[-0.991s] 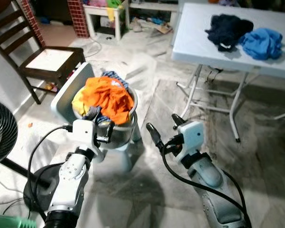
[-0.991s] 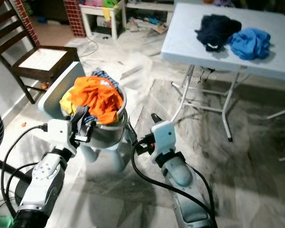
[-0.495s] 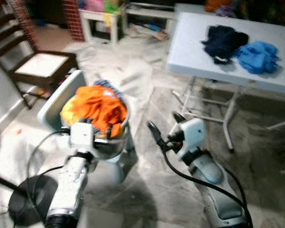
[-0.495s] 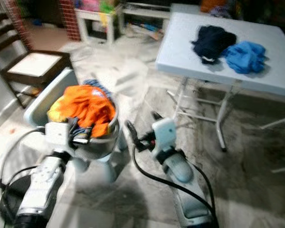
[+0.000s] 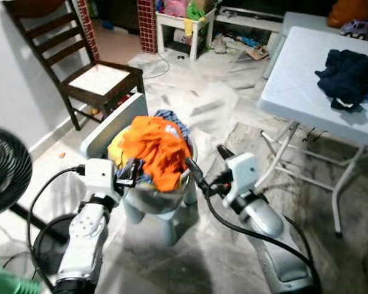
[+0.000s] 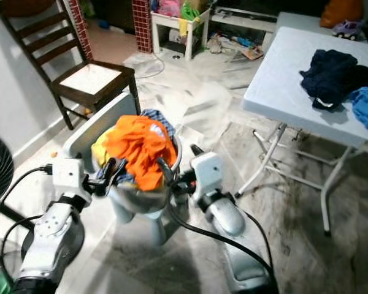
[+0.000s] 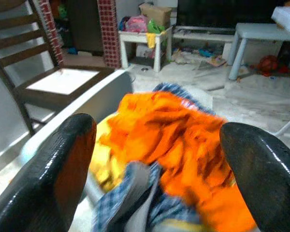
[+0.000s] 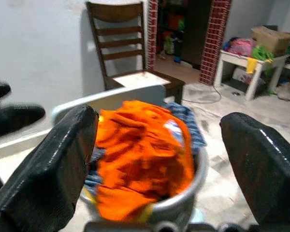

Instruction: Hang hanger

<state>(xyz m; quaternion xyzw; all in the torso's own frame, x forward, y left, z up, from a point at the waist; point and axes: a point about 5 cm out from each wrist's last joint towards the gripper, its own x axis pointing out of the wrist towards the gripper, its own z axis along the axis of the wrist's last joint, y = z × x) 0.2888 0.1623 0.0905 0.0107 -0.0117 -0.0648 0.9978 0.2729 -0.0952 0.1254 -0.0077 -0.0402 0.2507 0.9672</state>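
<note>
With both claws spread either side of the laundry basket (image 5: 162, 199), left claw (image 5: 130, 172) and right claw (image 5: 205, 173) risk snagging the orange garment (image 5: 154, 146).

Both pincers, left (image 5: 130, 172) and right (image 5: 203, 168), flank a basket (image 5: 165, 201) heaped with orange clothes (image 5: 154, 147).

Both head views look down and forward from above, sharing the laundry basket (image 5: 156, 184), chair (image 5: 86, 67) and table (image 6: 294, 79). Each wrist view looks level along its fingers, close to the same basket from the robot's side.
</note>
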